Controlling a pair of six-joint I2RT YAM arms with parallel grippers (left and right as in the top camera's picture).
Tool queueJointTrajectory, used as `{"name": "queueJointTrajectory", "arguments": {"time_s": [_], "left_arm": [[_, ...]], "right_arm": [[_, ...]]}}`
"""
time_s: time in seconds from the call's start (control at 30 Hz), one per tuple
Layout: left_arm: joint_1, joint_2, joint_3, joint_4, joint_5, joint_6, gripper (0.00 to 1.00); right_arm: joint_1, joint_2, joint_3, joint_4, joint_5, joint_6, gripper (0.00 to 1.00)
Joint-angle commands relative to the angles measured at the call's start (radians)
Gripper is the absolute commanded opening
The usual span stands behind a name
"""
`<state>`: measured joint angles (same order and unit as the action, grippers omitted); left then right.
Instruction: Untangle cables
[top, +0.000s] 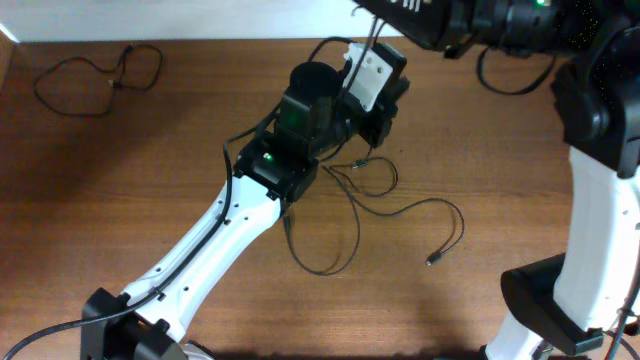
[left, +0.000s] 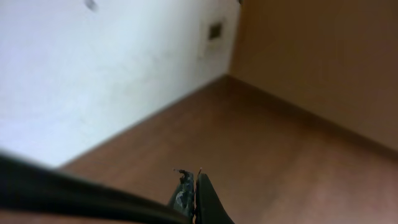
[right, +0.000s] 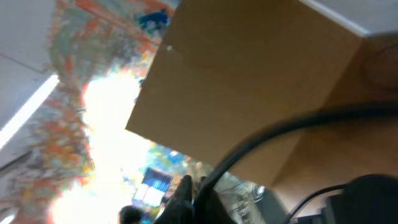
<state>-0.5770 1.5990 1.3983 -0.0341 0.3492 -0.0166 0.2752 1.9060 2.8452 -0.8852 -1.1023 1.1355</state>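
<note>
Desk (top: 120, 200): brown wood grain, matte. White left arm (top: 215, 235) runs from the near-left corner to the middle. Cables (top: 357, 225): thin black cords in loose open loops at desk centre, just right of that arm. One strand ends in a small plug (top: 432, 261) toward near right. Left fingers (left: 205, 199): dark, tapered, pressed together; can't tell if a cord is pinched. Another thin black cord (top: 115, 82) lies looped at far left, well apart. Right fingers (right: 183, 199): blurred, behind a thick black wire (right: 267, 140); can't tell the gap.
</note>
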Motion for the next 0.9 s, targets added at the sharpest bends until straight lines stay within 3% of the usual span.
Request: {"name": "queueJointTrajectory", "arguments": {"time_s": [0.0,0.03,0.07,0.13,0.23,0.33,0.37,0.47,0.57,0.67,0.87], "left_arm": [[0.044,-0.008,0.003,-0.079,0.075,0.001,0.00],[0.059,-0.008,0.003,-0.105,0.076,0.001,0.00],[0.071,-0.008,0.003,-0.118,0.087,0.001,0.00],[0.091,-0.010,0.003,-0.117,0.126,0.002,0.00],[0.130,-0.024,0.003,-0.072,0.189,0.001,0.00],[0.167,-0.045,0.003,0.020,0.175,-0.104,0.00],[0.184,-0.056,0.003,0.071,0.175,-0.168,0.00],[0.224,-0.082,0.003,0.193,0.179,-0.280,0.00],[0.283,-0.106,0.003,0.345,0.179,-0.421,0.00],[0.357,-0.124,0.003,0.452,0.179,-0.507,0.00],[0.557,-0.134,0.004,0.366,0.177,-0.504,0.00]], "right_arm": [[-0.097,-0.002,0.005,-0.023,-0.009,-0.144,0.50],[-0.139,-0.002,0.005,-0.046,-0.008,-0.203,0.77],[-0.168,-0.002,0.005,-0.072,-0.009,-0.238,0.90],[-0.228,-0.001,0.005,-0.158,-0.008,-0.293,0.99],[-0.299,-0.001,0.005,-0.316,0.003,-0.421,0.98],[-0.356,-0.001,0.005,-0.511,0.082,-0.620,0.98],[-0.377,-0.001,0.005,-0.617,0.178,-0.696,0.98],[-0.405,-0.001,0.005,-0.815,0.446,-0.742,0.98],[-0.400,-0.005,-0.029,-0.813,0.476,-0.871,0.98],[-0.391,-0.003,-0.052,-0.813,0.471,-0.870,0.98],[-0.387,-0.002,-0.105,-0.813,0.487,-0.870,0.99]]}}
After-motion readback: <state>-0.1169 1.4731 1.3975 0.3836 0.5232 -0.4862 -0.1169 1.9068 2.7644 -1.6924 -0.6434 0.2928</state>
